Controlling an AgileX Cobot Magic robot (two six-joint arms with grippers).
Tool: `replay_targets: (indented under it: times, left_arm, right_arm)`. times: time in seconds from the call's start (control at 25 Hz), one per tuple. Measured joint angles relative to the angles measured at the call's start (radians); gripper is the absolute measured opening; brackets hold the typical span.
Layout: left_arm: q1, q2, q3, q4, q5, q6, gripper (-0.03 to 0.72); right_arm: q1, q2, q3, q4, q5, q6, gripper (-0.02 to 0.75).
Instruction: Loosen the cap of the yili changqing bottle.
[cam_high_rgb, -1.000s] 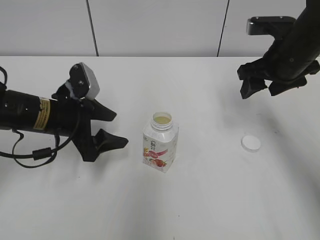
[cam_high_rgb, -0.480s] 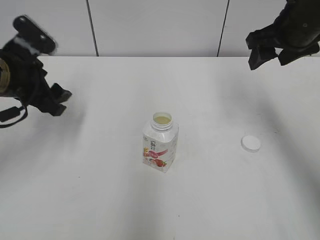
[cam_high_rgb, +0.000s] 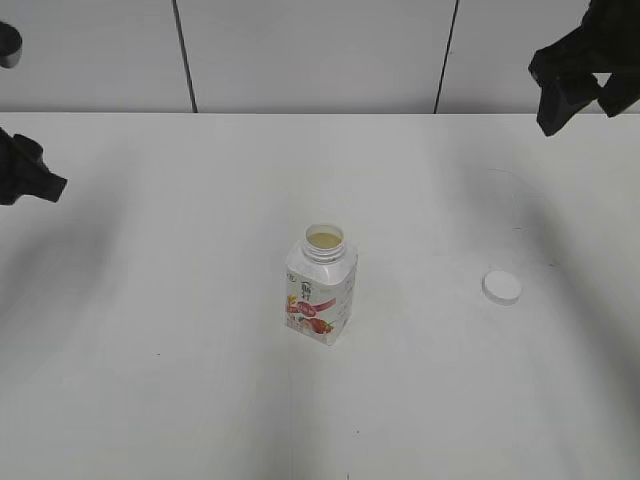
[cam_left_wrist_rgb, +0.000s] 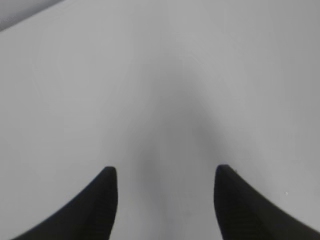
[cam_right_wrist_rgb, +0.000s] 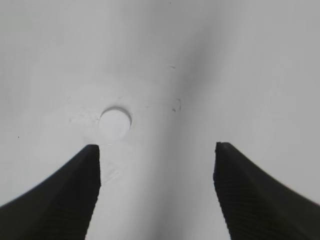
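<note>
The yili changqing bottle (cam_high_rgb: 321, 290) stands upright near the middle of the white table (cam_high_rgb: 160, 400), its wide neck open, and we see pale liquid inside the mouth. Its strawberry label faces the exterior camera, but the print is too small for us to read. The cap (cam_high_rgb: 502, 287) lies flat on the table well to the right of the bottle, apart from it and from both arms. We cannot make out its ribbed rim at this size.

Neither wrist view shows the bottle. In the right wrist view we find the cap (cam_right_wrist_rgb: 115, 121) as a pale disc on the tabletop ahead of the fingers, nearer the left finger, with faint scuff marks beside it. The right gripper (cam_right_wrist_rgb: 157, 150) hangs above it with its dark fingers spread wide and nothing between them. In the exterior view the right gripper (cam_high_rgb: 578, 75) is cut off by the top right corner, so only part of its dark body shows against the wall panels (cam_high_rgb: 310, 55).

The left gripper (cam_left_wrist_rgb: 162, 172) shows two dark fingertips parted over bare table, holding nothing; the surface below is blurred and featureless. In the exterior view only a dark fragment of the left gripper (cam_high_rgb: 28, 175) enters at the left edge, and we cannot judge its fingers there.

Nothing stands between either gripper and the bottle.
</note>
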Motion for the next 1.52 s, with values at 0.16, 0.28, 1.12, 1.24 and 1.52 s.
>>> replay_targets:
  times: [0.16, 0.28, 1.12, 1.24, 1.52]
  left_arm:
    - [0.001, -0.001, -0.090, -0.252, 0.164, 0.252, 0.391]
    - [0.001, -0.002, -0.141, -0.300, 0.273, 0.293, 0.398]
    - [0.069, -0.415, 0.081, -0.583, 0.514, 0.301, 0.405]
    - [0.069, -0.512, 0.158, -0.601, 0.526, 0.301, 0.405]
    - [0.069, -0.756, 0.267, -0.629, 0.565, 0.301, 0.405]
  right_arm:
    - [0.000, -0.014, -0.003, 0.001, 0.038, -0.009, 0.556]
    - [0.000, -0.052, -0.003, 0.000, 0.042, -0.011, 0.556]
    - [-0.004, -0.542, 0.289, 0.000, 0.050, 0.002, 0.556]
    - [-0.004, -0.630, 0.401, 0.000, 0.011, 0.018, 0.554]
    - [-0.004, -0.842, 0.652, 0.000, -0.123, 0.075, 0.554]
